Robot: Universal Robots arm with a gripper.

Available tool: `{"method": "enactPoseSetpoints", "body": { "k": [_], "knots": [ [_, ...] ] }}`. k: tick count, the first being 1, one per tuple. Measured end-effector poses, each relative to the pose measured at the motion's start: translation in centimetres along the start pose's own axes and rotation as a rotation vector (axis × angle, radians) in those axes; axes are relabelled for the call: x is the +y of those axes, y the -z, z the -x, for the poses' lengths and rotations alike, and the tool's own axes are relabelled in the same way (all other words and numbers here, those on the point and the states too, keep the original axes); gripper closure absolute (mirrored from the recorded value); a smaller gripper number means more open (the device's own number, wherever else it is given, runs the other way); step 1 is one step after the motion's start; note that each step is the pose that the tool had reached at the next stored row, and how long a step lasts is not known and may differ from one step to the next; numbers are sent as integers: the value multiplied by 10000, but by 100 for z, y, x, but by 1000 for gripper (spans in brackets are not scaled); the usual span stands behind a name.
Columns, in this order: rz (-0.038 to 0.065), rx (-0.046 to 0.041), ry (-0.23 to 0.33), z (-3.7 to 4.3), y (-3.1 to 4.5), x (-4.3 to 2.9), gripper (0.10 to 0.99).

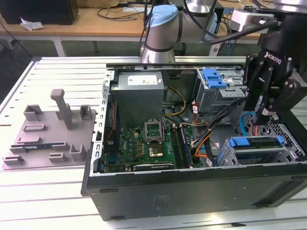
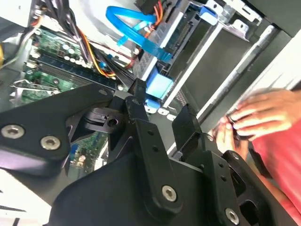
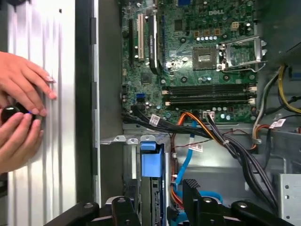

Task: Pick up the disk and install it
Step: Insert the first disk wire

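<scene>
Beneath the fingers (image 3: 192,197), disk (image 1: 256,142) on edge, lengthwise across the exterior view

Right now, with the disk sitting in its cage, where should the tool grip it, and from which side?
Probably the blue bracket along the exposed edge of the disk, coming straight down through the open side of the case. The grey cage covers its flat faces, so only that narrow edge is free. The open tool hangs above it.

Matt black fingers (image 3: 190,200), disk (image 1: 254,143) framed in blue plastic, ribbed metal table (image 1: 48,191)
</scene>
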State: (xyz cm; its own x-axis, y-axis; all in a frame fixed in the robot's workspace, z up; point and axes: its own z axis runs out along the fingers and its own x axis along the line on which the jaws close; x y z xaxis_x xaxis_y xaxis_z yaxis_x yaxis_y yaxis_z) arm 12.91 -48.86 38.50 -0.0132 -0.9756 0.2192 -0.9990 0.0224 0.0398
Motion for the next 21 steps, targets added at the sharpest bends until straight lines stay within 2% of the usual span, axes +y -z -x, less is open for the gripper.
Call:
{"method": "enactPoseSetpoints", "body": {
  "k": [2, 5, 7, 10, 12, 15, 16, 17, 19, 20, 21],
  "knots": [
    [74, 329, 4, 37, 10, -14, 580],
    [172, 721, 10, 118, 28, -41, 580],
    [173, 847, 4, 233, 49, -56, 580],
    [178, 961, -2, 329, 64, -69, 580],
    [210, 1085, 4, 420, 80, -91, 580],
    [271, 1181, 46, 452, 80, -113, 580],
    [319, 1241, 64, 479, 80, -143, 580],
    [397, 1383, 78, 527, 82, -204, 580],
    [417, 1495, 67, 537, 79, -254, 580],
    [429, 1557, 28, 540, 75, -302, 580],
    [446, 1583, -26, 544, 65, -348, 580]
  ]
}}
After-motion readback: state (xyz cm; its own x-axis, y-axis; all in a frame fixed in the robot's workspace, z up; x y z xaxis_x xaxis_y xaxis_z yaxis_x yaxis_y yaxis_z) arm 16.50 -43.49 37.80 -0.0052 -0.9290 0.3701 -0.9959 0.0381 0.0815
